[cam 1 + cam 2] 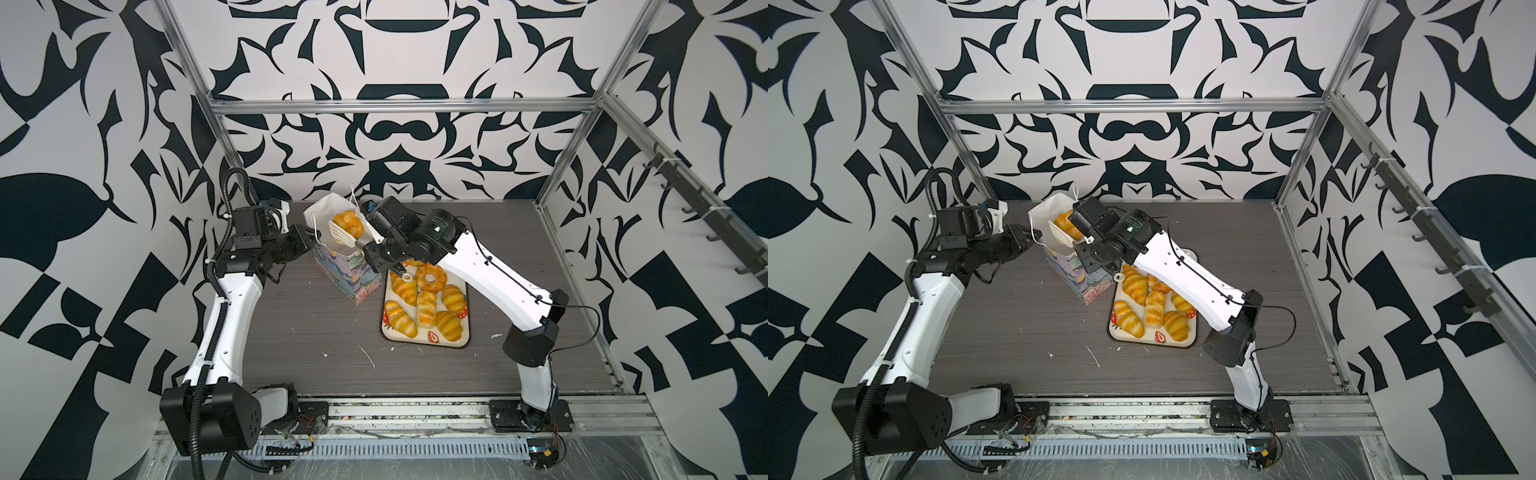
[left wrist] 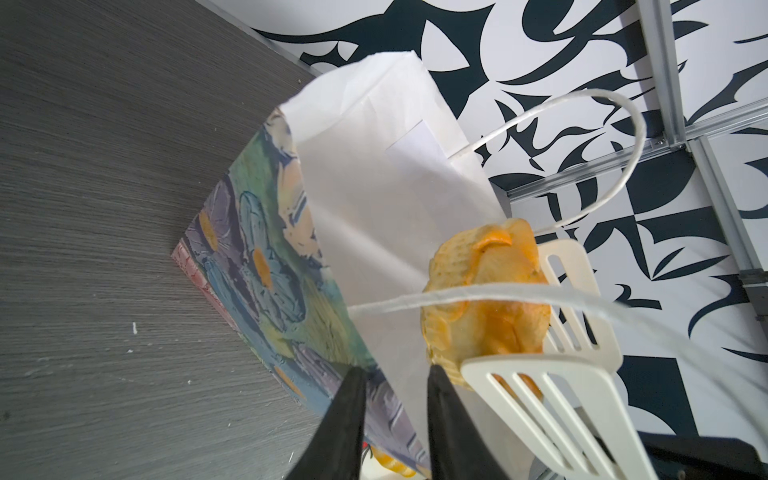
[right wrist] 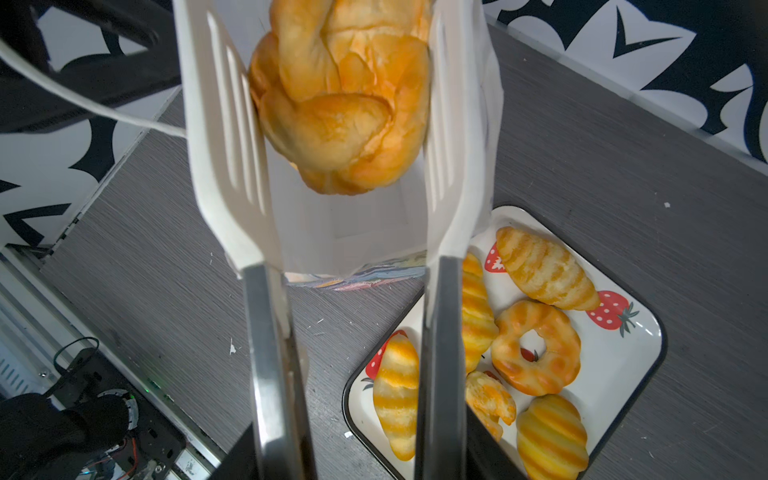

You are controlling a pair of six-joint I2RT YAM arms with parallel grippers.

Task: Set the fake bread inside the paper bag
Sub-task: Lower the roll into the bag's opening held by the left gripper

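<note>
Three walls (image 1: 83, 124) papered in a bold black-and-white curling pattern enclose the cell, braced by a frame (image 1: 399, 106) of silvery aluminium bars. Between them lies the table (image 1: 291, 332), a matt grey wood-grain top flecked with white scuffs (image 1: 368, 357).

Both arms have white shells and black joints. The left arm (image 1: 232, 316) reaches in from the near left and the right arm (image 1: 490, 274) from the near right, and they meet at the far middle.

The paper bag (image 1: 349, 276) stands there upright and open. It is plain white inside and has a painterly blue, purple and green print outside. A thin white cord handle (image 2: 478, 294) hangs at its mouth. The left gripper (image 1: 306, 240) is at the bag's left rim, its fingers (image 2: 440, 415) narrow and part open around the paper wall.

Just right of the bag and nearer is a cream rectangular tray (image 3: 619, 374) with a dark rim and red strawberry prints. It carries glossy golden rolls (image 3: 544, 270), ridged and croissant-shaped, beside a ring doughnut (image 3: 561, 353).

The right gripper (image 1: 368, 246) clasps a pair of tongs (image 3: 224, 137) with steel handles and white slotted plastic blades. A round swirl bun (image 1: 348, 222), shiny yellow streaked with orange-brown, sits between the blades, directly over the bag's open mouth and above its white floor.
</note>
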